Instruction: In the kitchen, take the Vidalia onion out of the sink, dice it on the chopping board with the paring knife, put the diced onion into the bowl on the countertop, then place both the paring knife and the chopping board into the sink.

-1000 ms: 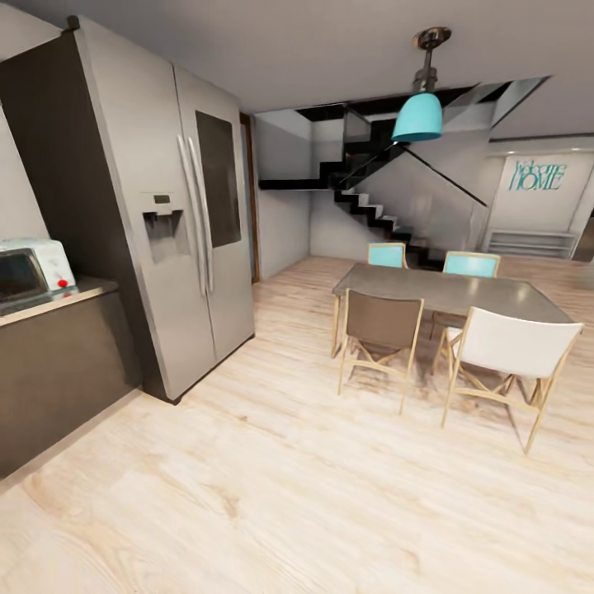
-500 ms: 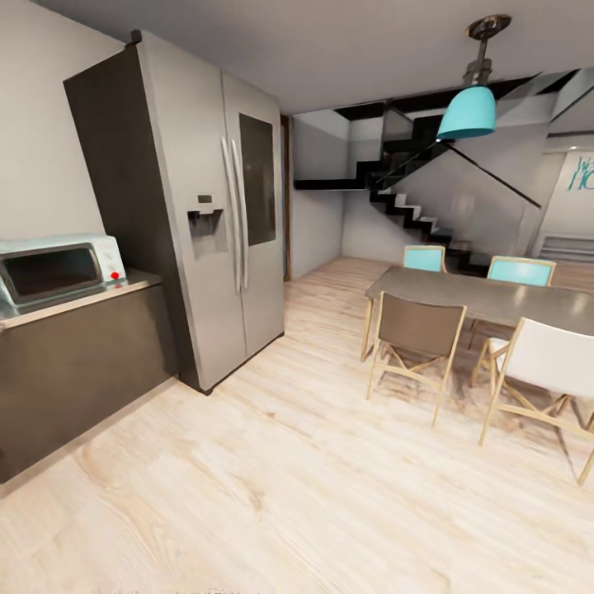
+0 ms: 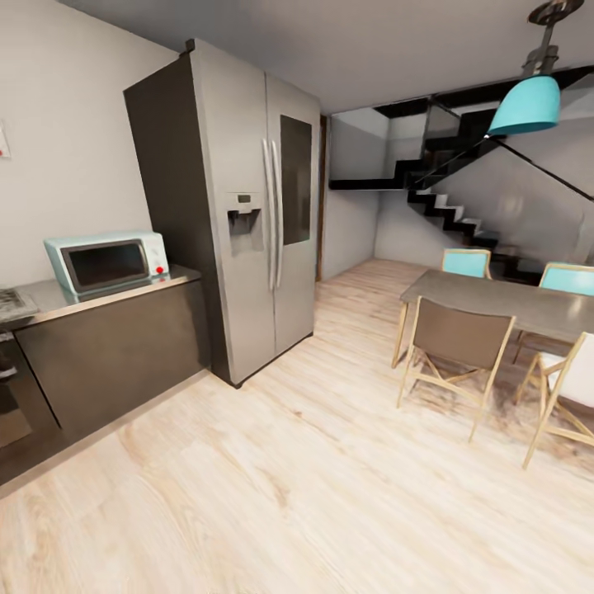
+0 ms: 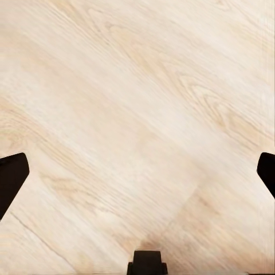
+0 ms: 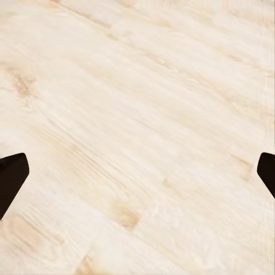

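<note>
The Vidalia onion, sink, chopping board, paring knife and bowl are out of view. A glossy grey countertop over dark cabinets runs along the wall at the left of the head view. My left gripper hangs over bare wooden floor, open, its dark fingertips at opposite edges of the left wrist view with nothing between them. My right gripper is open the same way above the floor, a fingertip showing at each side edge of the picture.
A turquoise microwave stands on the countertop, with a stove top beside it. A tall steel fridge stands past the counter's end. A dining table with chairs is at the right. Open wooden floor lies between them.
The camera has turned left, so the whole picture has shifted right. More of the counter, the microwave and the stove top have come into view; the table has slid toward the right edge.
</note>
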Tool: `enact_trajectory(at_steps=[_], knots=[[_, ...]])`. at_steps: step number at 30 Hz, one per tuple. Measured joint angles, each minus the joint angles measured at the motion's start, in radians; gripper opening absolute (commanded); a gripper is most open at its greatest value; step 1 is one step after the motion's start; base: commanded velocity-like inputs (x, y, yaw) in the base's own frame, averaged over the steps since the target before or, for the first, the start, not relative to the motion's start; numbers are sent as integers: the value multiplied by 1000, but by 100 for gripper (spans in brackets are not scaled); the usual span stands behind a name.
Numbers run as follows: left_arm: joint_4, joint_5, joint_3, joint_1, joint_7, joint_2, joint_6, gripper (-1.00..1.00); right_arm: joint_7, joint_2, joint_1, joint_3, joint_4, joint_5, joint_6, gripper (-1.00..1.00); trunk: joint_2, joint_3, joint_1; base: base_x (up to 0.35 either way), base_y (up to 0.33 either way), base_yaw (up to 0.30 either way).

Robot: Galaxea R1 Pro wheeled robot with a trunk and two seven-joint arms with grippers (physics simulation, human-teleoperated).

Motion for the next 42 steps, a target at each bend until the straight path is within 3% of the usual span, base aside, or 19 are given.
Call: enact_trajectory(at_steps=[42], knots=[[-2,0,0,0,0,3,0,100,0,0,0,0,6,0,0,100,0,0,0,0,0,267]])
